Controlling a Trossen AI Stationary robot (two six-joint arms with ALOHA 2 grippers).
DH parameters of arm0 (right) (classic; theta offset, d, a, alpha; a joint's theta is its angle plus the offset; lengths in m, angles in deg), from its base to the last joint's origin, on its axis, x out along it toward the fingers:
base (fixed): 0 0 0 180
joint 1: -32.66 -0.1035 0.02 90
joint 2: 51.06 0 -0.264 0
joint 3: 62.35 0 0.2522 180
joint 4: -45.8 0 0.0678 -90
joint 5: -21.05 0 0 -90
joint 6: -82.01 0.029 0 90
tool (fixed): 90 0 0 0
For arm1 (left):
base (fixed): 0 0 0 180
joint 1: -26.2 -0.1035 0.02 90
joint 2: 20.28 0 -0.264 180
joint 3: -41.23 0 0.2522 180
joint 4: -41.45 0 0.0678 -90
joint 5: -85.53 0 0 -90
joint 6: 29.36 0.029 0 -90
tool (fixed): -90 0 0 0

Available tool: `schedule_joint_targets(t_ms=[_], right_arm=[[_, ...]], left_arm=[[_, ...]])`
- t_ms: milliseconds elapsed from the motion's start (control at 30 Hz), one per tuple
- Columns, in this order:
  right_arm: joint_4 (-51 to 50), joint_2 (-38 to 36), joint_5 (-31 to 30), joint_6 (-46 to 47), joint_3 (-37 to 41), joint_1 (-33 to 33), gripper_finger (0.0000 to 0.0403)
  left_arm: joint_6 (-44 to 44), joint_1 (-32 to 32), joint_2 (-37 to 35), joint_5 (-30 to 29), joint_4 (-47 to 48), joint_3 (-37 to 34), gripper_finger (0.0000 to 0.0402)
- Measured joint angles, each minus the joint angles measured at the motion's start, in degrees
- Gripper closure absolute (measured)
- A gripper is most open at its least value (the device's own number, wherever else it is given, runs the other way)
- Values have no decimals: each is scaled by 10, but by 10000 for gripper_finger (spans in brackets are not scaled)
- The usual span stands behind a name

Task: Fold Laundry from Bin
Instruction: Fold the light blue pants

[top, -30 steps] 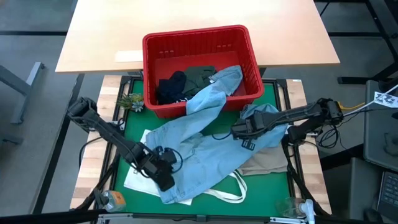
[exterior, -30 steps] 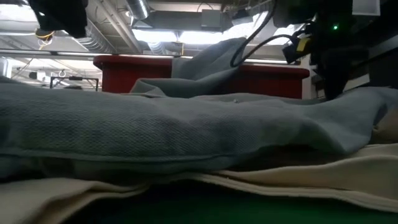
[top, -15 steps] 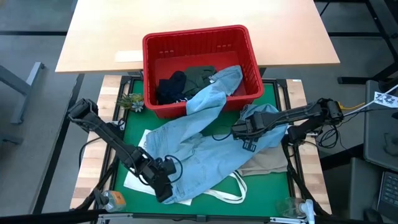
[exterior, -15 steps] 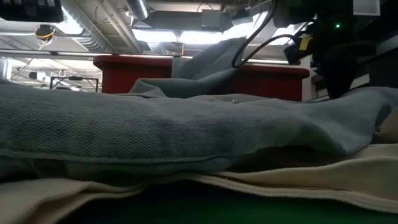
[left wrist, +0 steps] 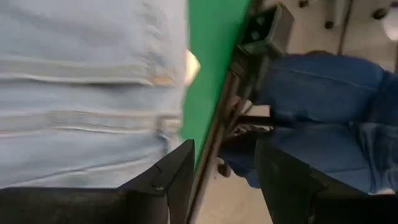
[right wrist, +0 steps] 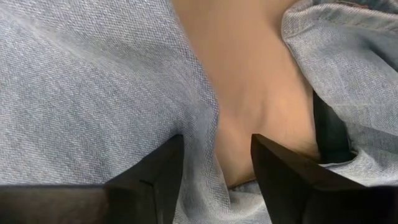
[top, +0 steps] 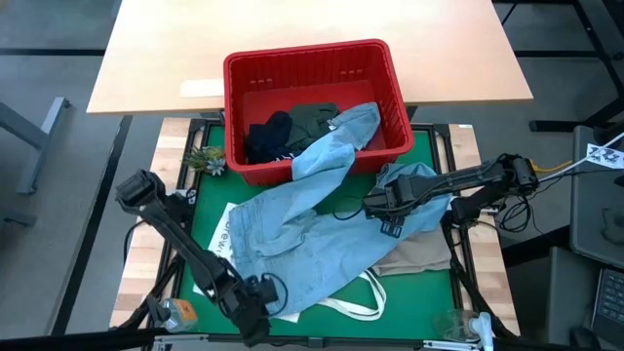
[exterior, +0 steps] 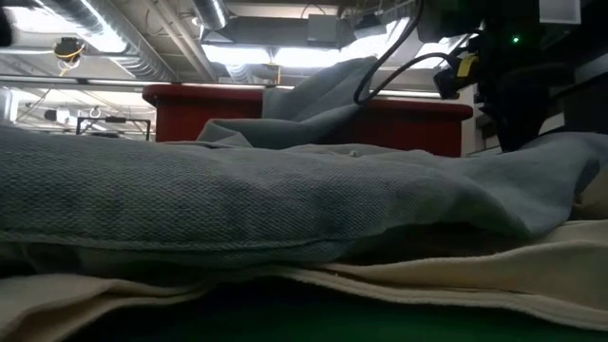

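Observation:
Light blue jeans [top: 302,244] lie spread on the green mat. One leg [top: 341,136] is draped over the near rim of the red bin [top: 312,51], which holds dark garments [top: 278,132]. Beige cloth [top: 414,255] lies under the jeans at the right, and a white tote bag [top: 210,278] lies under them at the near left. My left gripper [top: 255,317] stands open at the table's near edge, just off the jeans' waist end [left wrist: 93,93]. My right gripper [top: 375,207] stands open over the jeans' right part, above a denim edge [right wrist: 199,112] and the beige cloth [right wrist: 249,81]. My right gripper points down with its open fingers [right wrist: 163,163] on either side of the jeans' edge. Whether the fingertips touch the cloth I cannot tell.
A small plant [top: 205,161] sits left of the bin. A bottle is at the near left corner and a clear cup [top: 453,322] at the near right. A wooden table [top: 292,24] lies beyond the bin. Someone's dark denim legs [left wrist: 323,99] show past the near edge.
My left gripper has drawn back toward the table's near edge, off the jeans' waist end, which stays lying on the mat. The tote bag's print now shows at the jeans' left side.

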Motion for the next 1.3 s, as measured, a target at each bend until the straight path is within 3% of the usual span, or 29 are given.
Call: schedule_joint_targets(t_ms=[600, 967, 1300], right_arm=[[2, 0, 0, 0, 0, 0, 212], [3, 0, 0, 0, 0, 0, 212], [3, 0, 0, 0, 0, 0, 212]], left_arm=[[-19, 22, 57, -1, 3, 0, 240], [-37, -13, 55, 132, 2, 0, 240], [-13, -36, 53, 159, 4, 0, 240]])
